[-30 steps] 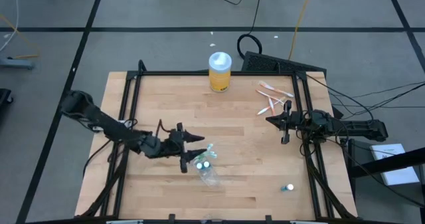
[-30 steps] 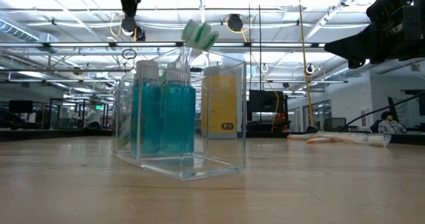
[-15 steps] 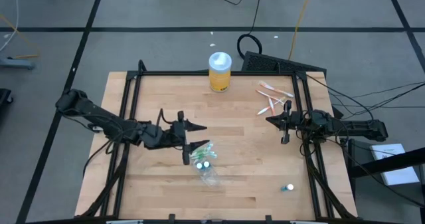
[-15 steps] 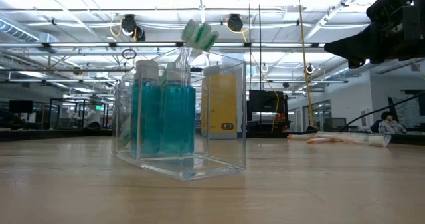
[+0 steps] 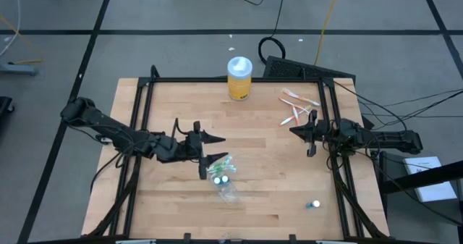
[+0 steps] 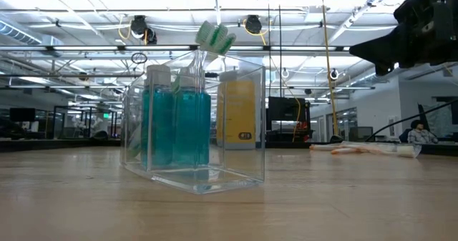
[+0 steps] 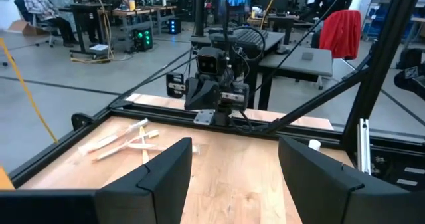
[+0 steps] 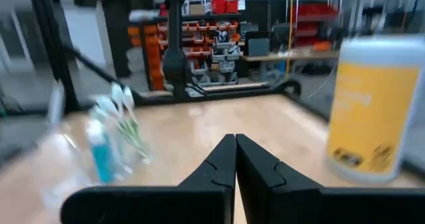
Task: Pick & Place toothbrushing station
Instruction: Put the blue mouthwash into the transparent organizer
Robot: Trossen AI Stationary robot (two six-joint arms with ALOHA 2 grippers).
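Note:
The toothbrushing station [image 5: 226, 182] is a clear plastic box holding teal bottles and green-headed toothbrushes. It stands on its base on the table's near middle, and also shows in the low view [image 6: 193, 126] and the right wrist view [image 8: 106, 151]. My left gripper [image 5: 217, 148] is open and empty. It hovers just to the station's far left, with its fingers [image 7: 166, 177] spread wide. My right gripper [image 5: 302, 137] is shut and empty at the table's right side, also seen in its wrist view [image 8: 234, 161].
A yellow jar with a white lid [image 5: 239, 77] stands at the far edge. Several toothbrushes [image 5: 298, 106] lie at the far right. A small white and blue thing [image 5: 312, 204] lies near the front right corner. A black frame [image 5: 145, 128] runs along the table's sides.
My left gripper has risen, leaving the top of the low view, and has drawn a little toward the table's far edge, away from the station. It stays open. The station has not moved.

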